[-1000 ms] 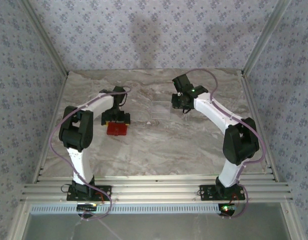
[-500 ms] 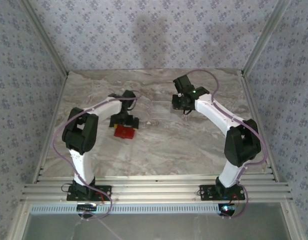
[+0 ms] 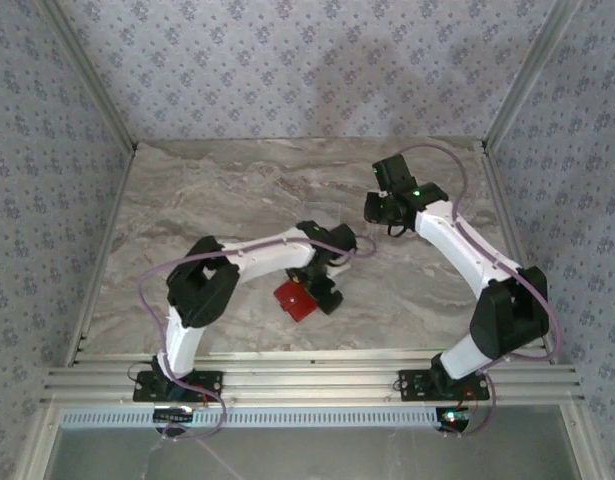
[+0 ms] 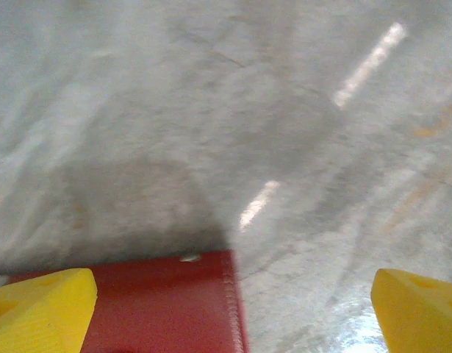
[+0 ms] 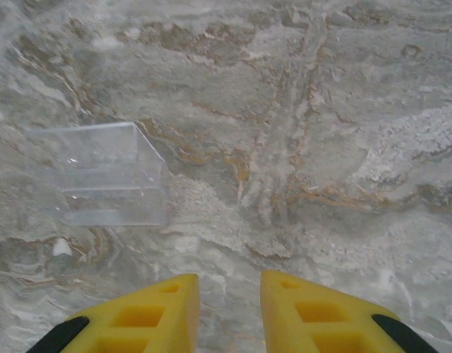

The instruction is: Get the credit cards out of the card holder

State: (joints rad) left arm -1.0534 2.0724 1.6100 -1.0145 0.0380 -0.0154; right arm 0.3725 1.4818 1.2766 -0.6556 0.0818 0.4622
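Observation:
The red card holder (image 3: 293, 301) lies flat on the marble table, near the middle and towards the front edge. My left gripper (image 3: 321, 287) is right over its far-right side. In the left wrist view the holder (image 4: 159, 305) reaches from the left finger (image 4: 42, 312) part-way across the wide gap, and the right finger (image 4: 417, 312) stands well clear of it, so the jaws are open. My right gripper (image 3: 389, 208) hovers over bare table at the back right, and its fingertips (image 5: 229, 309) are a narrow gap apart with nothing between them. The credit cards are hidden.
A small clear plastic box (image 5: 101, 176) sits on the table ahead and to the left of the right gripper. The table (image 3: 187, 200) is walled in by patterned panels, with metal rails along the near edge (image 3: 307, 375).
My left arm has swung right and towards the near edge. The red holder moved with it from the left-centre to the front middle. The right gripper drifted right.

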